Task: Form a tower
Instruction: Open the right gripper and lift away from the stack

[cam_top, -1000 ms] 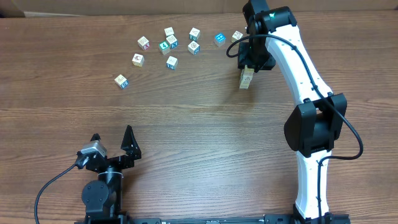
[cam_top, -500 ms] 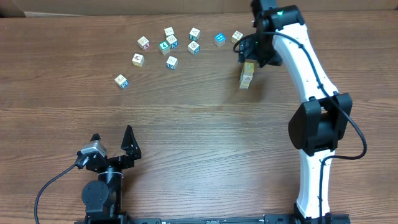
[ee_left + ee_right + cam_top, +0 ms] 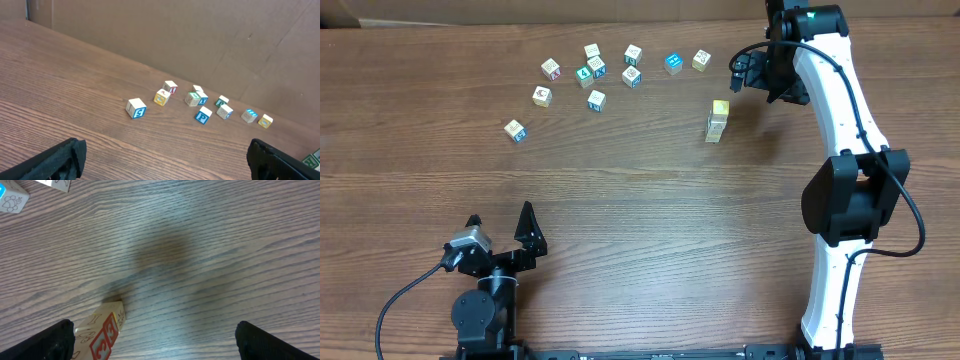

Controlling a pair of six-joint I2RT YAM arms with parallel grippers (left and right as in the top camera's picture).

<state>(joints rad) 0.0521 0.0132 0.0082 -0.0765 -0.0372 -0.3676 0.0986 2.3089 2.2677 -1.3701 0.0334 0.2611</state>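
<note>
At the near edge of the table (image 3: 640,230) the left gripper (image 3: 500,215) is seen open, with nothing between its fingers. Farther away, to the right, the tower (image 3: 718,122) is found standing alone, a yellow cube on top. Just beyond it the right gripper (image 3: 752,78) is held wide open, not touching it. Loose cubes (image 3: 631,76) are scattered at the far left.

Matt, grained wood table (image 3: 640,200) — pale wooden tower (image 3: 718,121), printed faces — glossy white plastic right arm (image 3: 836,85)

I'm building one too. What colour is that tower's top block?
The top block is yellow; the overhead view shows it best.
</note>
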